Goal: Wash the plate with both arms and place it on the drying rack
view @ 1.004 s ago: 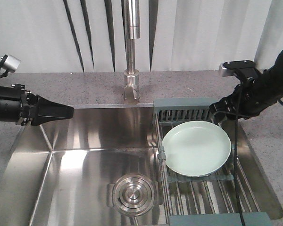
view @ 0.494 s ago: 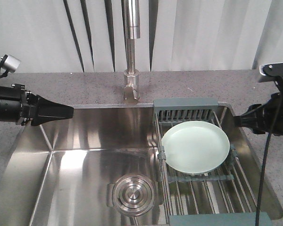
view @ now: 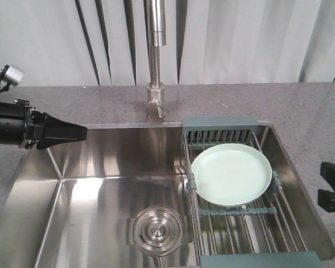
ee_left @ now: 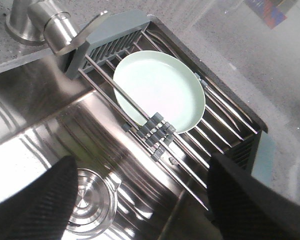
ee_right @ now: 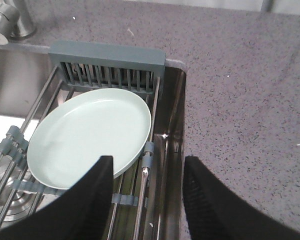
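Note:
The pale mint-green plate [view: 230,174] lies flat on the drying rack [view: 251,226], which spans the right part of the sink. Nothing holds it. My left gripper [view: 82,133] hovers over the sink's left rim, far from the plate and pointing at it. Its wrist view shows the fingers wide apart, open, with the plate [ee_left: 160,92] and rack [ee_left: 225,125] ahead. My right gripper [view: 331,185] sits at the right frame edge over the counter, beside the rack. It is open and empty, and the plate [ee_right: 90,135] lies just ahead and left of its left finger [ee_right: 85,205].
A steel faucet [view: 155,56] stands behind the sink, with its spout over the basin's back wall. The round steel drain [view: 158,230] sits in the basin floor left of the rack. Speckled grey countertop [view: 312,111] surrounds the sink, and a curtain hangs behind it.
My right arm drew back from the plate's far-right rim, moving right and toward the front. The plate stays lying on the rack. My left arm has not moved.

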